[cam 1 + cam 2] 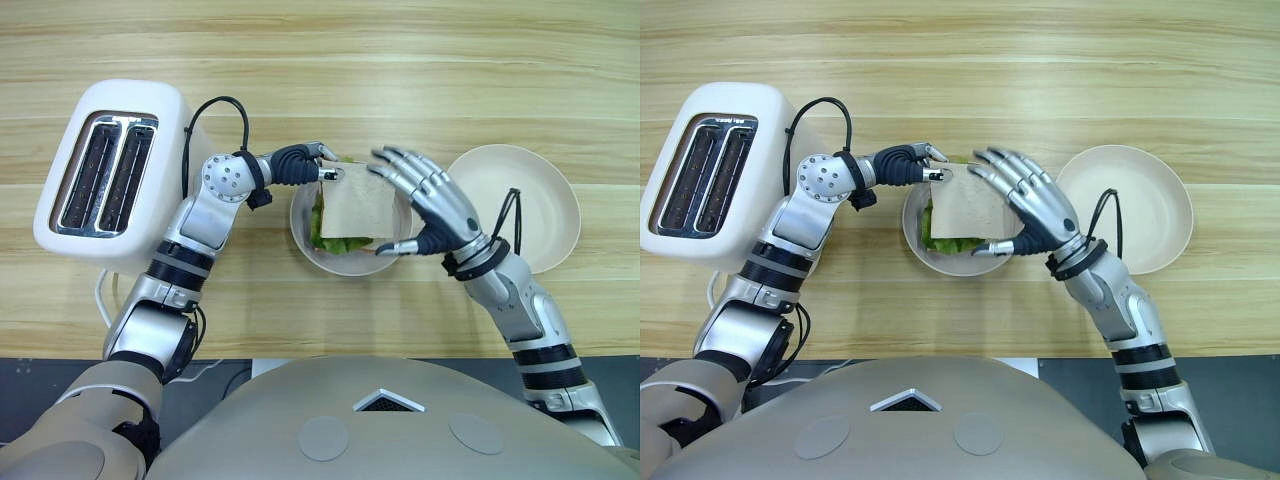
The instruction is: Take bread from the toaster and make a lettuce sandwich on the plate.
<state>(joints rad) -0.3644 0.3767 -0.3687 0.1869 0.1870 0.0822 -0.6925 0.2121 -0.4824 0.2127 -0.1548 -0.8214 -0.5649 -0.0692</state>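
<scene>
A white toaster (pixel 107 170) stands at the left with both slots looking empty. In the middle sits a pale plate (pixel 345 260) holding green lettuce (pixel 338 243) with a bread slice (pixel 356 206) lying on top. My left hand (pixel 305 163) is at the slice's upper left corner, fingers curled and pinching that corner. My right hand (pixel 425 200) is at the slice's right edge with fingers spread, its thumb near the slice's lower right corner. Whether a second slice lies under the lettuce is hidden.
An empty cream bowl (pixel 525 205) sits to the right of the plate, just behind my right wrist. My left arm's black cable (pixel 215 110) loops up behind my left forearm. Bare wooden tabletop extends across the far side.
</scene>
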